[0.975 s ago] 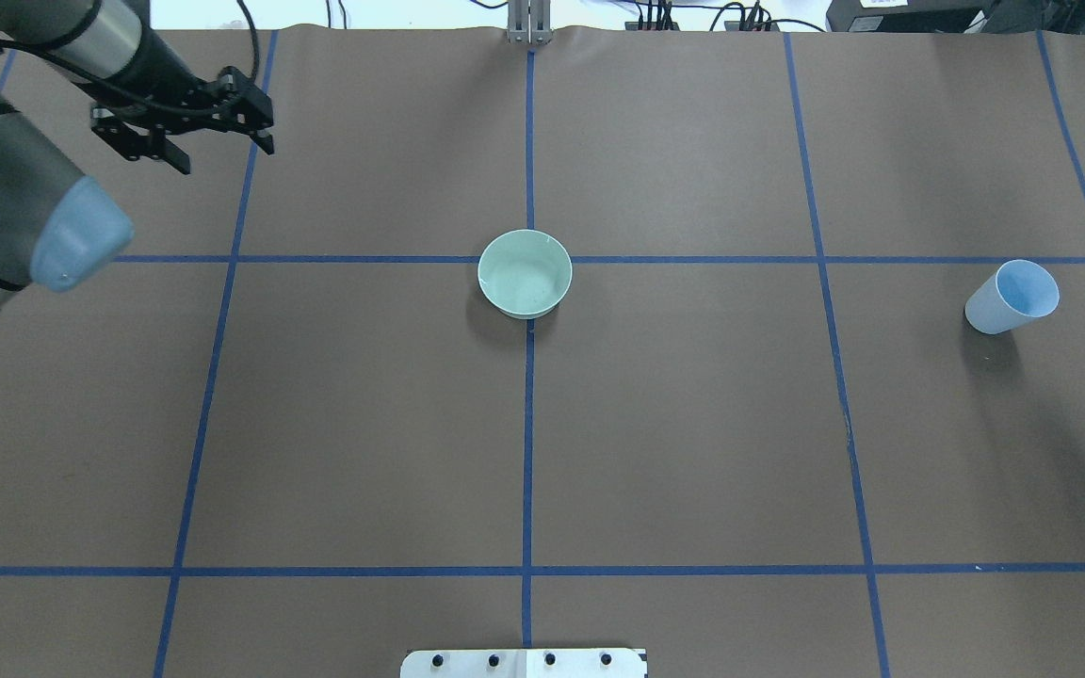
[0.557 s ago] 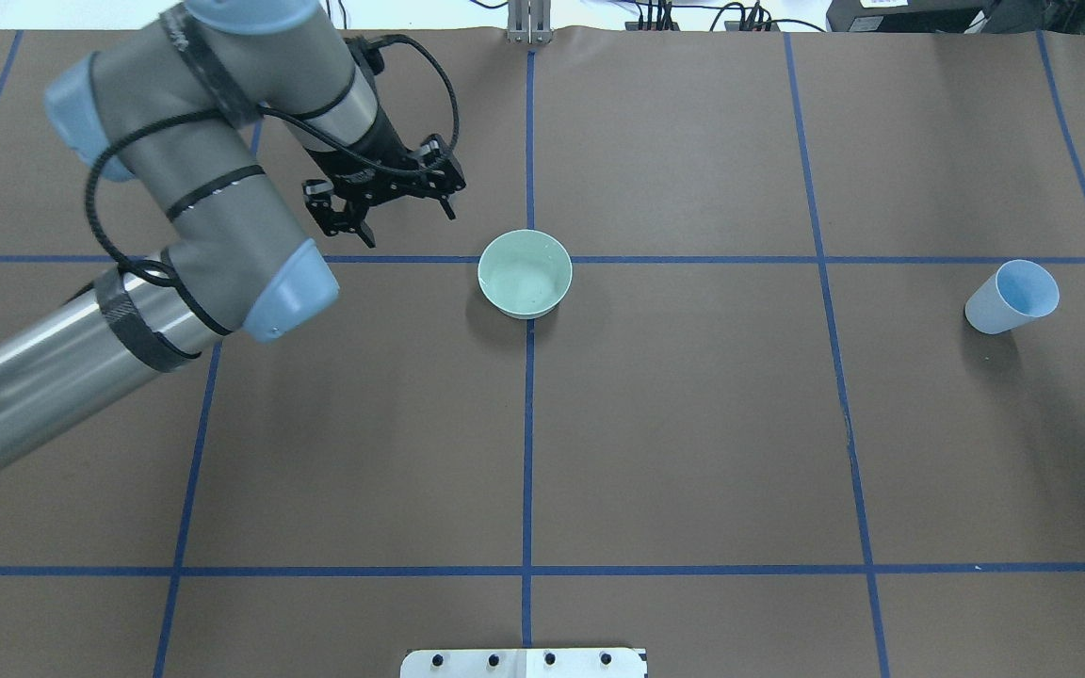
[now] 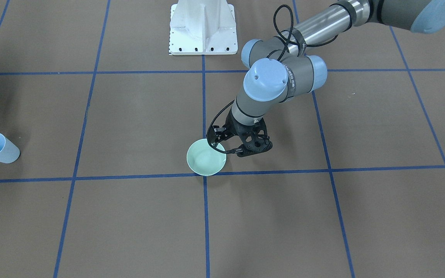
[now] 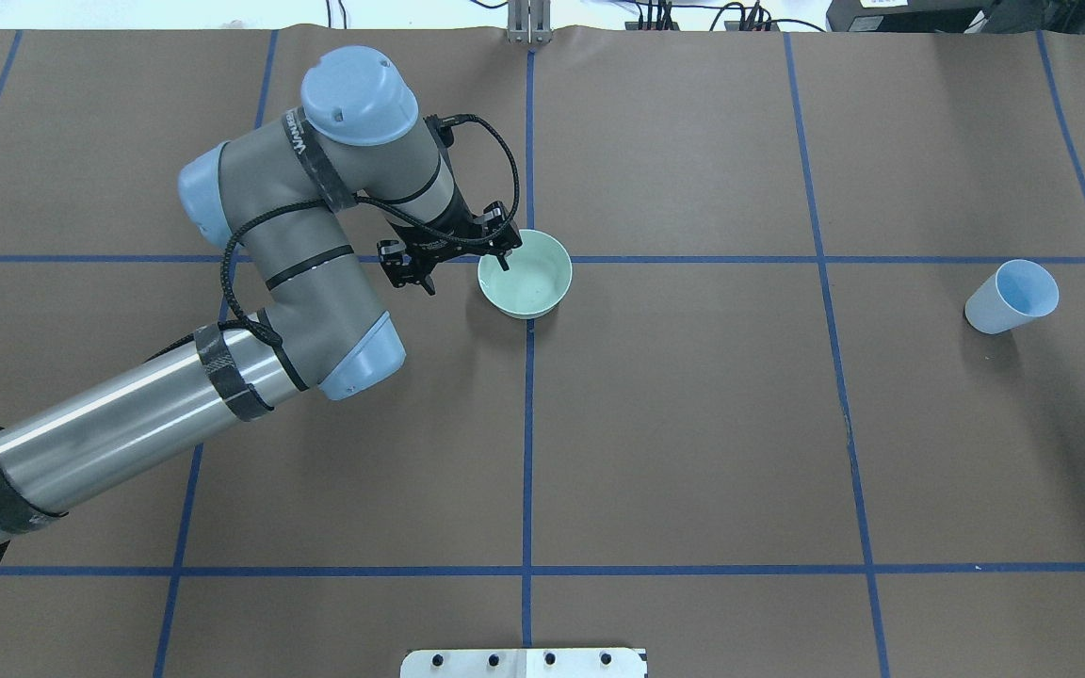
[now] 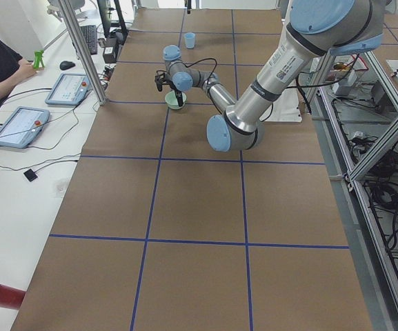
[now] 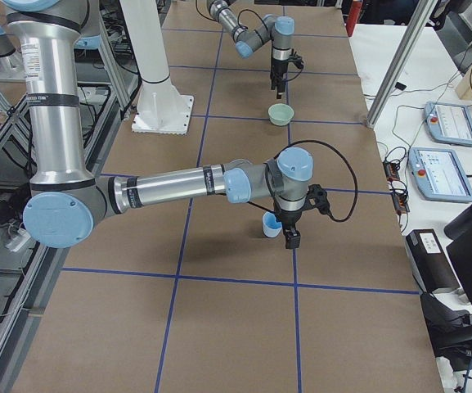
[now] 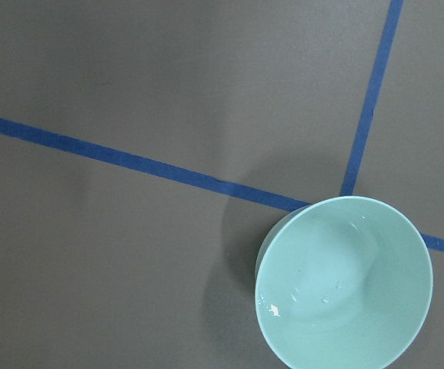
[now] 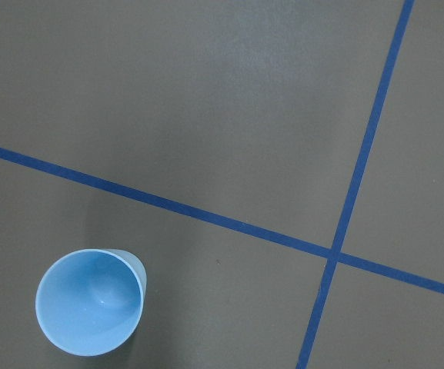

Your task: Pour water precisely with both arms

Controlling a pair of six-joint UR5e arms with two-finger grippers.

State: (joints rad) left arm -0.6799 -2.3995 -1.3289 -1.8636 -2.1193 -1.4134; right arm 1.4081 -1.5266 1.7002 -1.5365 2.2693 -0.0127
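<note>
A: Mint-green bowl (image 4: 552, 284), mid-surface (image 4: 693, 424). Is your water in it?

B: No, you see no water inside. The left hand (image 4: 467, 275) straddles its left rim, fingers wide. The right hand (image 6: 288, 233) hangs just beside the blue cup (image 6: 271, 226), far right. Wide or narrow, I cannot tell.

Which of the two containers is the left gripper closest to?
The mint-green bowl at the central tape crossing; the left gripper hangs at its rim. The pale blue cup stands far off to the robot's right.
</note>
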